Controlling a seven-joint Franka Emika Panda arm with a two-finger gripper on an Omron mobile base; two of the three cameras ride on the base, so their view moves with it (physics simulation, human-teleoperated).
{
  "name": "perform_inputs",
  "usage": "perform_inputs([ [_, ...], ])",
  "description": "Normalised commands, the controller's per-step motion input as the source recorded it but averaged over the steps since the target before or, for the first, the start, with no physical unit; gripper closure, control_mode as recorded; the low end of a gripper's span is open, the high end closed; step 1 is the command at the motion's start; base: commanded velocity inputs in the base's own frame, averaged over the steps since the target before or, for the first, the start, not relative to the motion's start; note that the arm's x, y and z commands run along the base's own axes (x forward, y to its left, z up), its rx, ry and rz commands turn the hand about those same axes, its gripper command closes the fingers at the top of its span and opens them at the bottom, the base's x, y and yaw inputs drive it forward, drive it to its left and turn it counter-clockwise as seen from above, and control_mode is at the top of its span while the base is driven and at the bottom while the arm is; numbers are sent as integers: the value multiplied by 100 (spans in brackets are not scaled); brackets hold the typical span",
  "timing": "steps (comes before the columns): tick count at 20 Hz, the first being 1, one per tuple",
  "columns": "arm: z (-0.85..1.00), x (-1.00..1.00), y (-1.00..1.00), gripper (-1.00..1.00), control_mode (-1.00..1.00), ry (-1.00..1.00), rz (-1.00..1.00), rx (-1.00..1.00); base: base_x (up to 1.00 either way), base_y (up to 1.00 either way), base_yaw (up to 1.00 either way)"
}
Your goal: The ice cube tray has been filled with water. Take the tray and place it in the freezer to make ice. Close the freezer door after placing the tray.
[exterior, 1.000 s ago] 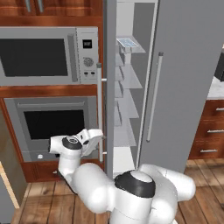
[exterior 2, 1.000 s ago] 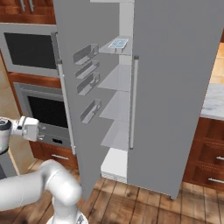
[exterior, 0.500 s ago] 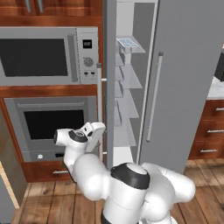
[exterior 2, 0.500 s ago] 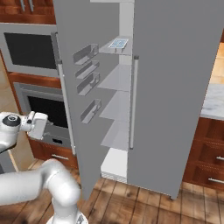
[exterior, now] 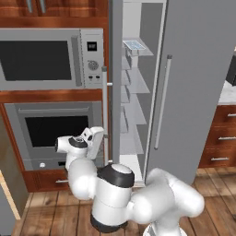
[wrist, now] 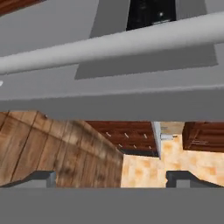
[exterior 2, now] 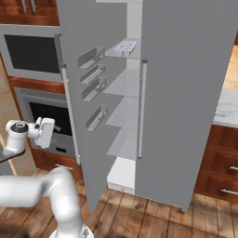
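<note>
- Your ice cube tray (exterior: 134,44) lies flat on the top shelf (exterior 2: 122,51) inside the freezer (exterior: 138,92), its pale blue water (exterior 2: 125,46) cells facing up.
- The freezer door (exterior 2: 88,93) stands swung wide open to the left of that shelf, with its small inner bins (exterior 2: 90,56) facing the shelves.
- The door's vertical bar handle (exterior 2: 69,102) runs down its outer edge; in the hand view the same handle (wrist: 113,41) crosses the frame as a pale bar close in front of the camera, with the dark dispenser panel (wrist: 151,11) behind it.
- Your fingers (wrist: 113,177) are spread wide apart, one tip (wrist: 41,178) at each side of the hand view's bottom, and they hold nothing.
- You cannot tell from the pictures whether either tip touches the handle; nothing lies between them but floor and far cabinets.
- The hand (exterior: 92,140) sits low beside the door's handle edge, in front of the wall oven (exterior: 55,133).
- The microwave (exterior: 50,57) is above the oven, left of the freezer door.
- The wider grey door (exterior: 198,83) to the right of the shelves is closed.
</note>
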Motion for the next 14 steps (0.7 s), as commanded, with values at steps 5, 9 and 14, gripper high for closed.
perform_inputs([
  [5,-9,50,13,-100,-100,11,0,-6,0,0,0],
  [9,-4,51,0,-100,-100,14,0,0,0,0,0],
  [14,-11,54,1,-100,-100,17,0,-4,0,0,0],
])
